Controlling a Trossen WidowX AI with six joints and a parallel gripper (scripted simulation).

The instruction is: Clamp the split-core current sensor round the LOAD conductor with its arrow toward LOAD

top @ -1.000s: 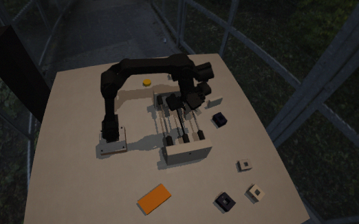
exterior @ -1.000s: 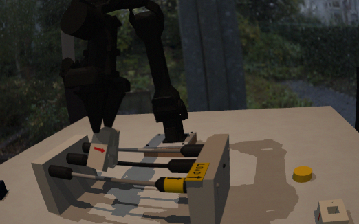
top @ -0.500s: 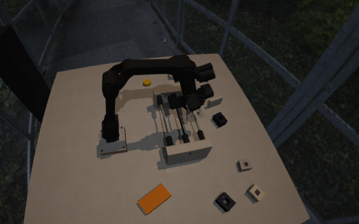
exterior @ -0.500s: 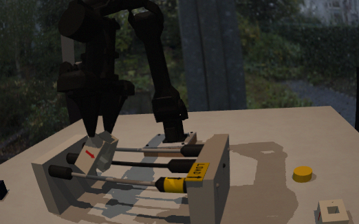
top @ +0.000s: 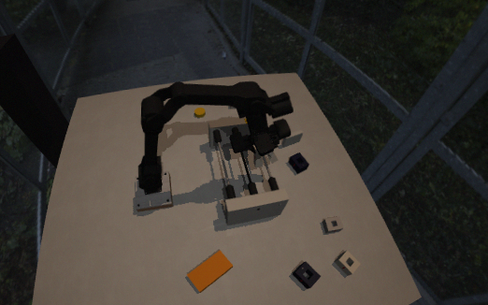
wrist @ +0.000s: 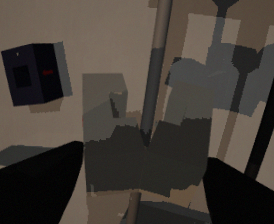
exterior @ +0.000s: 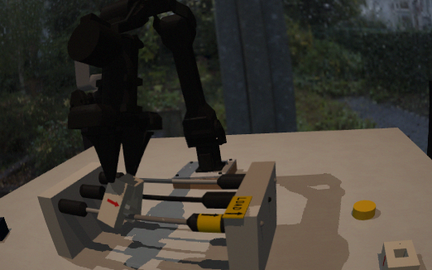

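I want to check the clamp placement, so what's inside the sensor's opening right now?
The grey conductor with the yellow LOAD sleeve runs through the sensor, which the gripper holds from above. The stretch inside is covered, and so is any latch.

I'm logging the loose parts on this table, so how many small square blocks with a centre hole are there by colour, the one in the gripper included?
Dark navy square blocks with a hole: 2
Pale beige square blocks with a hole: 4, namely three loose and the arrow-marked split-core sensor held in the gripper
Total: 6

Sensor [wrist: 144, 163] in claw [wrist: 144, 192], astride conductor [wrist: 156, 63].
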